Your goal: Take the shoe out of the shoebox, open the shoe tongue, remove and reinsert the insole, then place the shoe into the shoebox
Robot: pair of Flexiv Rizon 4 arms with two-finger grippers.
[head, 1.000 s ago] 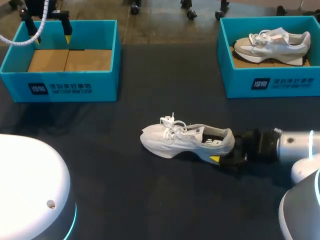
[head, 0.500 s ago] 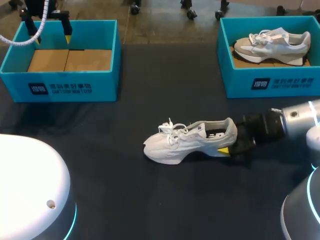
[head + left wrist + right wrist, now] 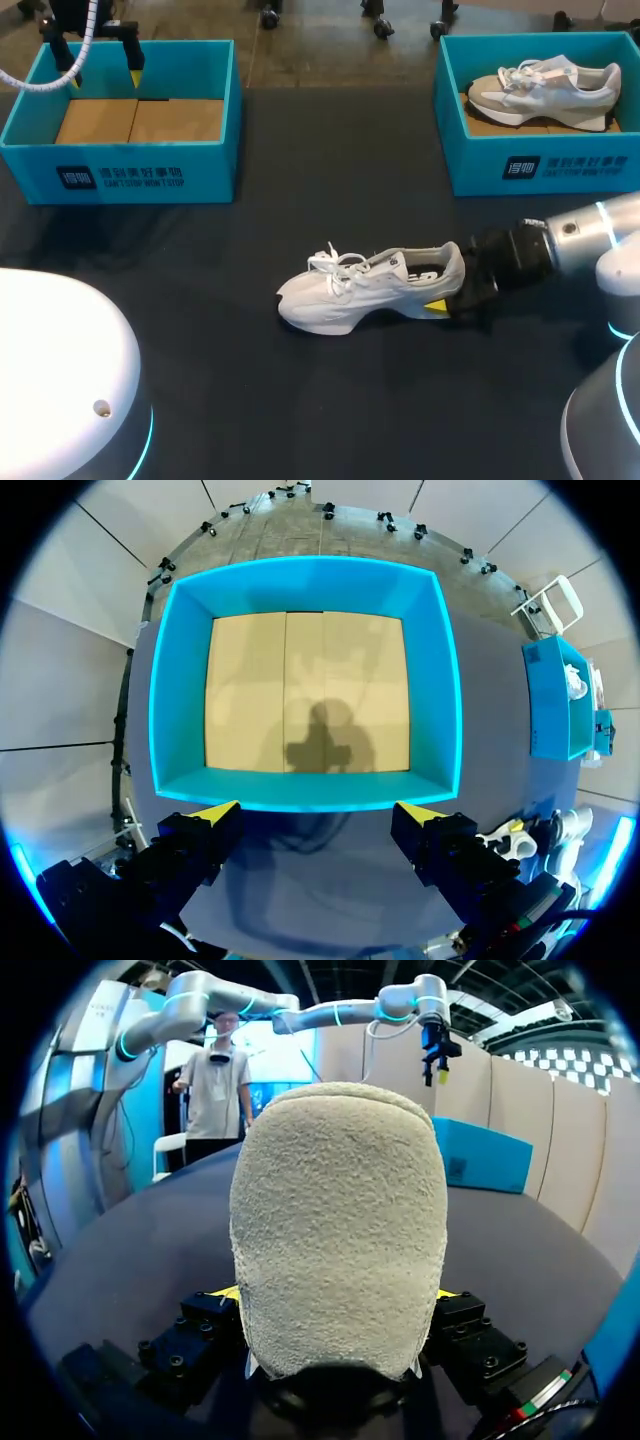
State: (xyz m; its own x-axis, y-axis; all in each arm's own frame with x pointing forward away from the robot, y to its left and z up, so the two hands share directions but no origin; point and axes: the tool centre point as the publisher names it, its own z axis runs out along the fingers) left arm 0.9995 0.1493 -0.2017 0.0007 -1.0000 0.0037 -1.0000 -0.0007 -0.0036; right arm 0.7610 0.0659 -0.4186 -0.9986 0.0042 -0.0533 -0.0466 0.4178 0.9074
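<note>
The white lace-up sneaker [image 3: 365, 288] lies mid-table, heel between the right gripper [image 3: 446, 292] fingers. Behind, a teal cardboard shoebox [image 3: 120, 172] sits left, under the left gripper [image 3: 103, 76]; a second teal shoebox [image 3: 540, 165], right, holds a grey-and-white sneaker [image 3: 545, 88].

Both the left shoebox [image 3: 205, 150] and right shoebox [image 3: 590, 165] carry a dark front label [image 3: 76, 178] with white print.

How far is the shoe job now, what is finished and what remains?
Done: the white shoe lies on the table, out of the empty shoebox. In hand: the right gripper clamps its heel; the left gripper hangs open over that box. Left: apparently the tongue and insole steps, then boxing.
</note>
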